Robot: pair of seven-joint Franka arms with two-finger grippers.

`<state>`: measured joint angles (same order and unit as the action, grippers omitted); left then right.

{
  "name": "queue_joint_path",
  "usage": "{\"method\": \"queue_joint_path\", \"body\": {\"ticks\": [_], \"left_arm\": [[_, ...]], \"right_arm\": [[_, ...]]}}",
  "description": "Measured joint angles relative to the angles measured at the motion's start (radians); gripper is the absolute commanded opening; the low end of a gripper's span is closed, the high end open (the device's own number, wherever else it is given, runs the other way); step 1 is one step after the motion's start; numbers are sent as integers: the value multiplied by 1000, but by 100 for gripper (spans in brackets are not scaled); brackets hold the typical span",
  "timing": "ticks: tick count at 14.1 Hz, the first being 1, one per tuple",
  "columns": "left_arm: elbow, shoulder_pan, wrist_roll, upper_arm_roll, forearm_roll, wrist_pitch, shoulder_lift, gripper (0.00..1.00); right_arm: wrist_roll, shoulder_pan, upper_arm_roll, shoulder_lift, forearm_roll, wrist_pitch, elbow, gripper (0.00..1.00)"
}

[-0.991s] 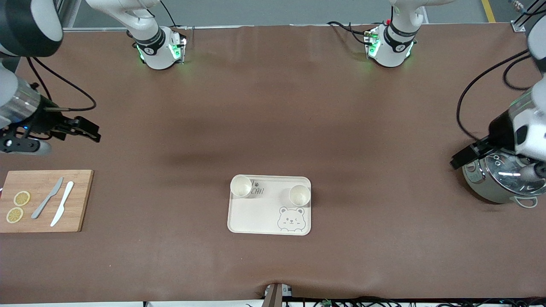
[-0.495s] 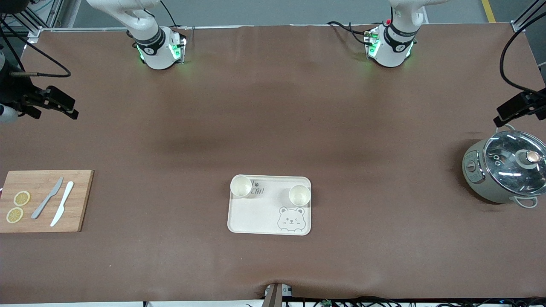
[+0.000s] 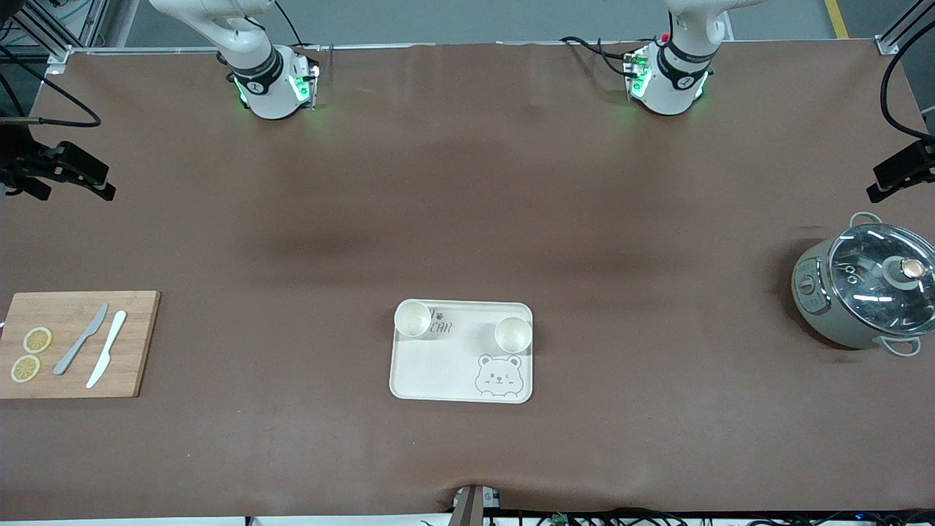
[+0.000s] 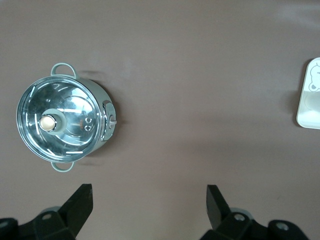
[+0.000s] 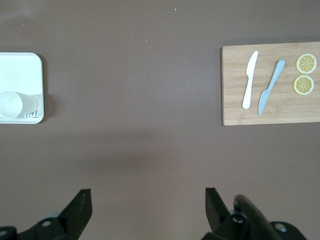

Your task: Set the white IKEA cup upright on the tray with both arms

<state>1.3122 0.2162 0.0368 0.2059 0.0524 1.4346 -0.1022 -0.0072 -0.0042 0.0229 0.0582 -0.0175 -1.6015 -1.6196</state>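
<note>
Tray (image 3: pixel 438 372) lies flat on the brown table (image 3: pixel 467 204), near the front camera's edge and midway between the two arms' ends, its long axis running from one arm's end of the table toward the other. Two white cups stand upright on it, mouths up, along its edge farther from the front camera: one cup (image 3: pixel 412 319) in the corner toward the right arm's end, partly over the lettering, the second cup (image 3: pixel 512 334) toward the left arm's end, just above the bear drawing (image 3: pixel 498 375).

Left gripper (image 3: pixel 897 174) hangs over the table edge at the left arm's end, above bare table near the lidded pot (image 3: pixel 862 285); fingers (image 4: pixel 80 202) spread wide, empty. Right gripper (image 3: pixel 77 175) hangs at the right arm's end, fingers (image 5: pixel 80 205) spread wide, empty. Wooden cutting board (image 3: pixel 73 343) carries two knives and two lemon slices.
</note>
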Motion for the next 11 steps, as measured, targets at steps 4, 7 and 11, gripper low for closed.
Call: {"method": "queue_joint_path", "body": {"ticks": [4, 7, 11], "left_arm": [[1, -3, 0, 4, 0, -30, 5, 100], [29, -5, 2, 19, -1, -28, 26, 100], [162, -55, 18, 32, -1, 65, 109, 100]], "right_arm": [[0, 0, -9, 0, 0, 0, 0, 100], [-1, 0, -10, 0, 0, 0, 0, 100], [-1, 4, -16, 0, 0, 0, 1, 100]]}}
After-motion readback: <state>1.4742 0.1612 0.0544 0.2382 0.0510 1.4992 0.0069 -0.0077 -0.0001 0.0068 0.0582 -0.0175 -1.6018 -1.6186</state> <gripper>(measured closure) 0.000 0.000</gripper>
